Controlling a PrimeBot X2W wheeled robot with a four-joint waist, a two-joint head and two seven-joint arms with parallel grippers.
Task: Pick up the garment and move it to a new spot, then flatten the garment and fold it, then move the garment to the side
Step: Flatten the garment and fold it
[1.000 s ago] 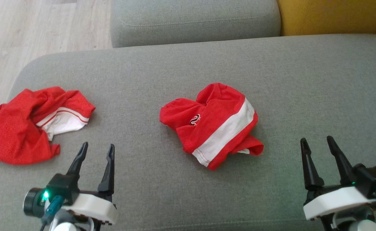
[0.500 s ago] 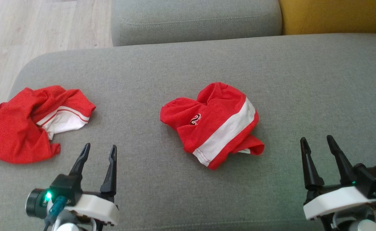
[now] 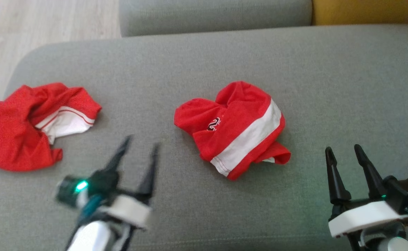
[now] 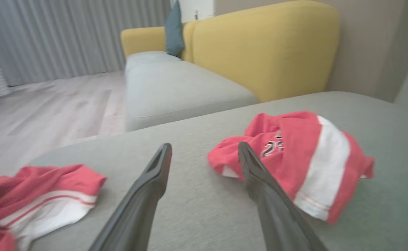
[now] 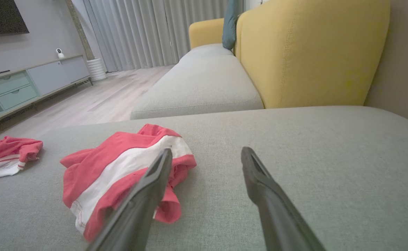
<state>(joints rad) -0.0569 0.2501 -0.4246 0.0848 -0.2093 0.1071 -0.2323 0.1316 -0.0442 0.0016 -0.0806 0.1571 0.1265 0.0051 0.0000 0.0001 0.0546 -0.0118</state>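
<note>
Closest in, both grippers hover low over the big grey cushion [image 3: 329,87]. The left gripper [image 3: 141,142] looks smeared and blurry in the head view, but its two dark fingers are clearly spread apart with nothing between them. It's angled toward the middle of the cushion. The right gripper [image 3: 342,149] is sharp, near the lower right corner, fingers also wide apart and empty.

A bit further out, pretty much dead centre on the cushion, is the garment [image 3: 231,129]. It's a scrunched red piece with a broad white stripe and a small dark number print, lying in a lump between the two grippers and touching neither. In the left wrist view it sits just past the fingertips, off to the right.

Over at the left edge of the cushion, well apart from it, there's a second red garment [image 3: 26,125], also crumpled, with a white panel showing.

Beyond that is another grey seat [image 3: 207,15], a yellow backrest [image 3: 364,10] and pale wood floor [image 3: 50,21]. Farthest back, the right wrist view shows grey curtains [image 5: 148,31] and a low TV cabinet [image 5: 26,83].
</note>
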